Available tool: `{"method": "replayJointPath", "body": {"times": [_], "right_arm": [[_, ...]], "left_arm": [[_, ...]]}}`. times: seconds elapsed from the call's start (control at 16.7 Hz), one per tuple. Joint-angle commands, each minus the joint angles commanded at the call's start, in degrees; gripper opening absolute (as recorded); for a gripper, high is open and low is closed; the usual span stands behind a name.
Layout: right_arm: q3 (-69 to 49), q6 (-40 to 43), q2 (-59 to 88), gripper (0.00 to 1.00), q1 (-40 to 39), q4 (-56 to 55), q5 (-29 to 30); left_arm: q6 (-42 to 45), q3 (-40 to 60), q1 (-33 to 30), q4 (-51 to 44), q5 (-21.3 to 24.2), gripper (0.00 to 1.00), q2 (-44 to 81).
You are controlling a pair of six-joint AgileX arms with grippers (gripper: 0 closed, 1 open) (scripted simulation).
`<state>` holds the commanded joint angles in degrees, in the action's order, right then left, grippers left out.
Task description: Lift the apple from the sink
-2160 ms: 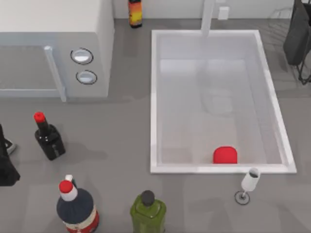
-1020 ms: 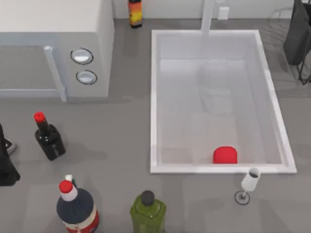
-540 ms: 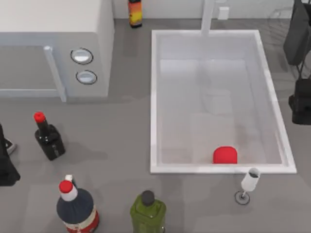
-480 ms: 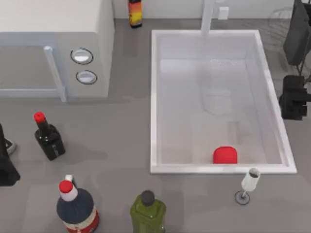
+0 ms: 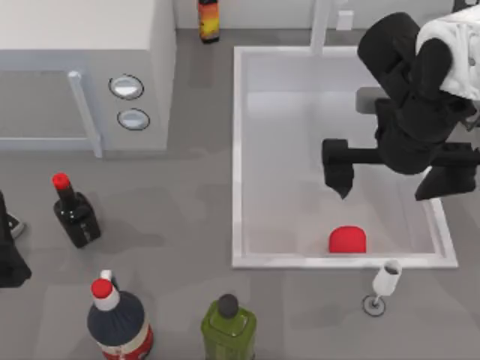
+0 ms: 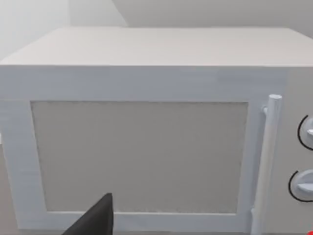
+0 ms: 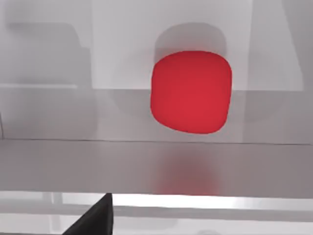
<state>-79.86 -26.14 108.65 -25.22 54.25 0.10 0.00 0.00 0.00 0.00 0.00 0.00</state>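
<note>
Two arms: right at work over the sink, left parked at the top view's left edge.
Apple (image 5: 347, 240): rests on the sink floor against the near wall, towards the right half of the basin — seen from the right wrist (image 7: 191, 92) as a plain red rounded lump, nothing touching it.
Sink (image 5: 237, 150): white raised rim, pale grey floor, on the right half of the worktop (image 5: 187, 217).
Right gripper (image 5: 339, 171): reaches in from the right rim and hangs above the sink floor, just behind the apple and apart from it; whether its jaws are apart or together, I cannot tell.
Left gripper (image 5: 9, 251): dark shape at the left edge beside the small dark bottle (image 5: 75, 214); jaws — cannot tell.
Microwave (image 6: 146, 142): white, faced by the left wrist camera, at the worktop's far left.
Wine glass (image 5: 384, 285): stands just outside the sink's near rim, close to the apple's corner.
Front bottles: a red-capped one (image 5: 116, 319) and a green one (image 5: 228, 326) at the near edge.
</note>
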Motion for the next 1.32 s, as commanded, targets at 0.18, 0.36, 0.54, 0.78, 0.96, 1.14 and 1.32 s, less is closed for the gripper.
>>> {"method": "replayJointPath", "body": {"times": [0.18,0.36,0.54,0.78,0.96,1.14,1.32], "right_arm": [[-5.34,-1.75,7.28,1.00,-1.69,3.64,0.01],[-6.70,-2.21,9.07,1.00,-2.13,4.58,0.01],[-6.70,-2.21,9.07,1.00,-2.13,4.58,0.01],[-5.54,-2.17,10.56,1.00,-1.86,2.30,0.01],[-2.87,-2.29,15.21,1.00,-1.98,-5.18,0.05],[0.52,-2.40,20.86,1.00,-2.10,-15.51,0.11],[3.29,-2.48,25.41,1.00,-2.18,-22.26,0.16]], "left_arm": [[0.00,0.00,0.00,0.00,0.00,1.00,0.00],[0.00,0.00,0.00,0.00,0.00,1.00,0.00],[0.00,0.00,0.00,0.00,0.00,1.00,0.00],[0.00,0.00,0.00,0.00,0.00,1.00,0.00],[0.00,0.00,0.00,0.00,0.00,1.00,0.00],[0.00,0.00,0.00,0.00,0.00,1.00,0.00],[0.00,0.00,0.00,0.00,0.00,1.00,0.00]]}}
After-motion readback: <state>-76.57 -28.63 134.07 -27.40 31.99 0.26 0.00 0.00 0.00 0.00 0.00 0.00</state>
